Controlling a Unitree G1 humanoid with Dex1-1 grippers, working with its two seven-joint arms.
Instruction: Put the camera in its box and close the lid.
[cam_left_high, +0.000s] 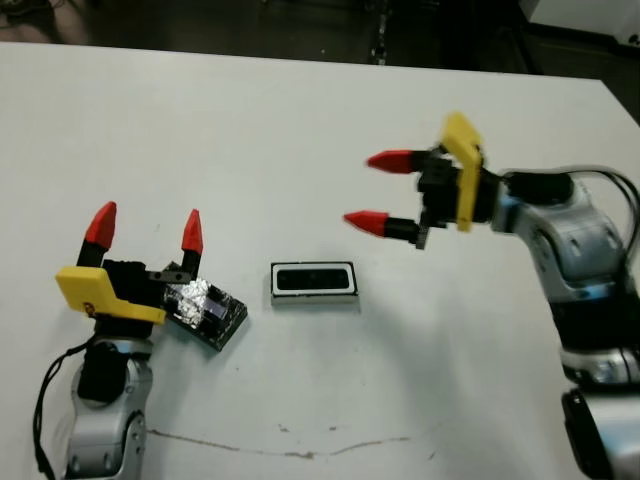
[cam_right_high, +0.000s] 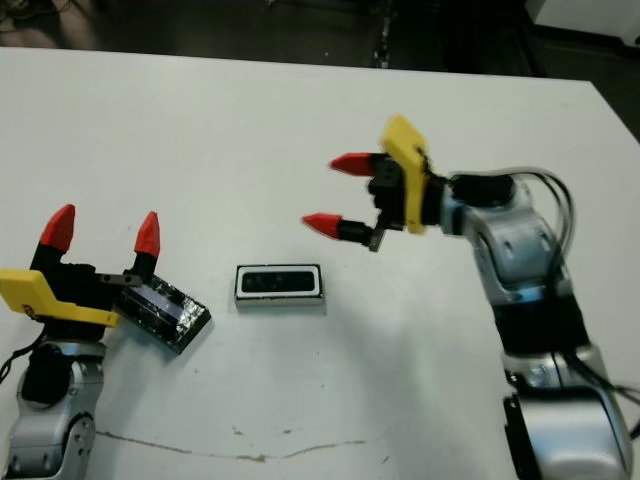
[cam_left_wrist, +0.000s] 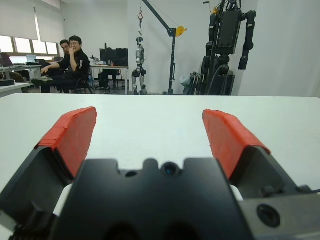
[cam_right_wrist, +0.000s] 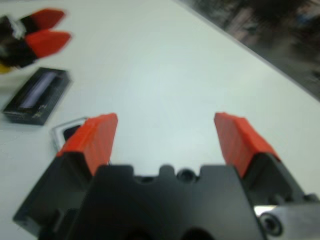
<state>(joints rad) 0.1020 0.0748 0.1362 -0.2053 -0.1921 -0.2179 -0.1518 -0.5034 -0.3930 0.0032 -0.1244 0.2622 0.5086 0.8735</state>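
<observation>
Camera (cam_left_high: 313, 279) seated in box (cam_left_high: 314, 298). Lid (cam_left_high: 208, 310) beside left tool (cam_left_high: 146, 236); both tools released, empty. Next: grasp lid, cap box.

We find no readable text, label, brand, number or sign on anything in these views of the table.

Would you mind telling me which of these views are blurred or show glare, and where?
Right wrist view: soft throughout, the lid and the background smeared. Left wrist view: sharp, people beyond the table clear. Left eye view: glare on the lid's silvery speckles beside the left gripper. Both eye views: the box casts little shadow; the right gripper is slightly soft.
</observation>
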